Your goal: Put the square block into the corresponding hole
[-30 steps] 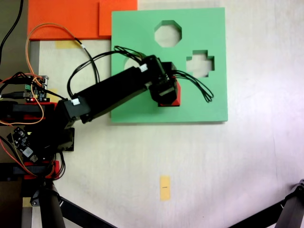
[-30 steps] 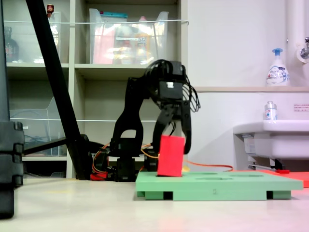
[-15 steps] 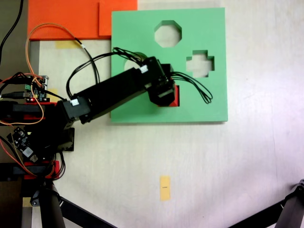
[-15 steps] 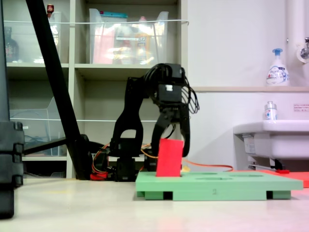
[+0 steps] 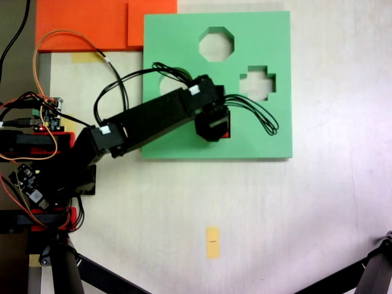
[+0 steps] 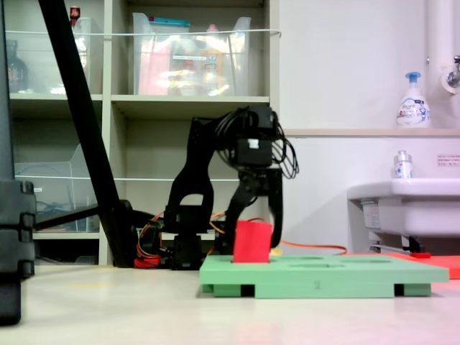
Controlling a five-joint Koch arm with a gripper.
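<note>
The red square block (image 6: 252, 242) stands upright with its lower part sunk into the green foam board (image 6: 338, 273). My gripper (image 6: 254, 226) reaches down from above, one finger on each side of the block, shut on it. In the first exterior view the gripper (image 5: 212, 127) and its black head cover the square hole, and only a thin strip of the red block (image 5: 228, 126) shows on the head's right side. The green board (image 5: 263, 131) lies flat under it.
The board also has an octagonal cutout (image 5: 216, 43), a cross-shaped cutout (image 5: 257, 83) and a partly covered round cutout (image 5: 164, 86). Orange foam sheets (image 5: 92, 24) lie at the top left, and a yellow tag (image 5: 212, 242) below. Circuit boards and wires (image 5: 43, 116) sit by the arm's base.
The gripper has come down with the red block, which now stands lower and partly inside the board. The arm has stretched slightly to the first exterior view's right.
</note>
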